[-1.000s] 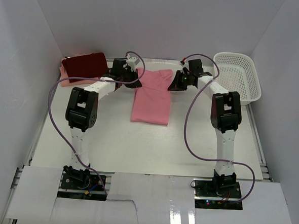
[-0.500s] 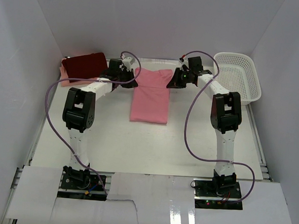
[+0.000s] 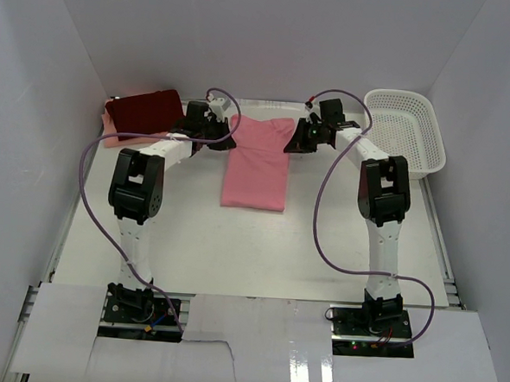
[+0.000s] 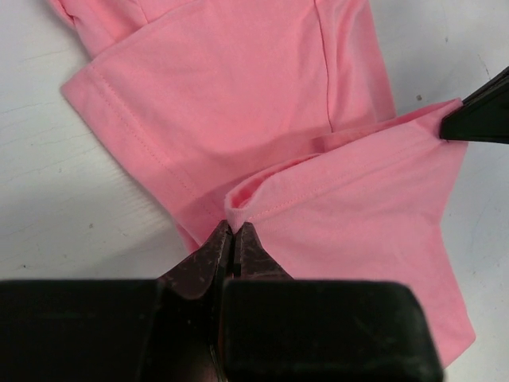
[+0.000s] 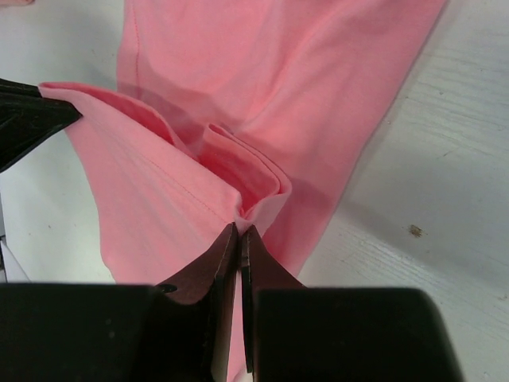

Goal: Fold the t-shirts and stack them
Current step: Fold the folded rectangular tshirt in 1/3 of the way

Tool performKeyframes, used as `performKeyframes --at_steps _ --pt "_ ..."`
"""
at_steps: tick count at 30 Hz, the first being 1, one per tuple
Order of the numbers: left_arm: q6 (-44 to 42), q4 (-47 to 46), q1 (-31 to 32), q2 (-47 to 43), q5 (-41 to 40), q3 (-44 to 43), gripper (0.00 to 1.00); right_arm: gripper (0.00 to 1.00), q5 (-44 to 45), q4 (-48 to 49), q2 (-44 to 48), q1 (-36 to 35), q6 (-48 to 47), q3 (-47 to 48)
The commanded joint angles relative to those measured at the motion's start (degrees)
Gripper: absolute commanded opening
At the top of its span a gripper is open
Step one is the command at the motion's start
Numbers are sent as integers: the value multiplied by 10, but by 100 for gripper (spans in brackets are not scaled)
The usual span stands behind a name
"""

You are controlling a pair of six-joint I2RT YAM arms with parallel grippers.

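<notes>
Left of the white mesh basket (image 3: 405,94), toward the far edge of the table (image 3: 260,252), we find the salmon-pink t-shirt (image 3: 258,169). It lies as a long narrow strip that runs from the far side toward the arm bases. Both arms reach to its side edges, toward the far end.

We see the right gripper (image 5: 238,228) at the side nearer the basket. Its jaws are pressed together on a bunched fold of the pink cloth, which rises just above the fingertips. The left gripper (image 4: 232,236) sits at the side farther from the basket, clenched on a stitched edge of the same shirt. Between the two grips a band of fabric stretches across, over the rest of the shirt flat on the table. In each wrist view we can make out the other arm's dark fingertip at the far end of that band.

Farther from the basket, past the left gripper, we see the dark maroon-red t-shirt (image 3: 143,111) folded into a block. It rests on the pale peach-pink t-shirt (image 3: 111,135), of which only a strip shows along the side away from the basket and the side toward the arm bases. Both lie apart from the salmon-pink one.
</notes>
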State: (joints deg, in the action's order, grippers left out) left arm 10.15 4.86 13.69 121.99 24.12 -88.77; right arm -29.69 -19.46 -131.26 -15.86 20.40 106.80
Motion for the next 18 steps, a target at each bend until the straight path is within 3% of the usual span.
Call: performKeyframes --at_steps 1,11,13,15,18 --pt "0 -18 -3 10 15 -21 8 8 7 12 -22 -1 -14 5" --pt "-1 -28 -4 34 2 -24 9 9 19 18 -54 -1 -18 18" --pt "0 -14 -5 35 -16 -34 18 25 26 17 -51 -1 -19 22" --pt "0 7 -5 26 -51 -49 33 42 43 18 -35 -1 -24 27" --pt "1 9 -4 3 -114 -51 38 49 68 18 -15 0 -36 40"
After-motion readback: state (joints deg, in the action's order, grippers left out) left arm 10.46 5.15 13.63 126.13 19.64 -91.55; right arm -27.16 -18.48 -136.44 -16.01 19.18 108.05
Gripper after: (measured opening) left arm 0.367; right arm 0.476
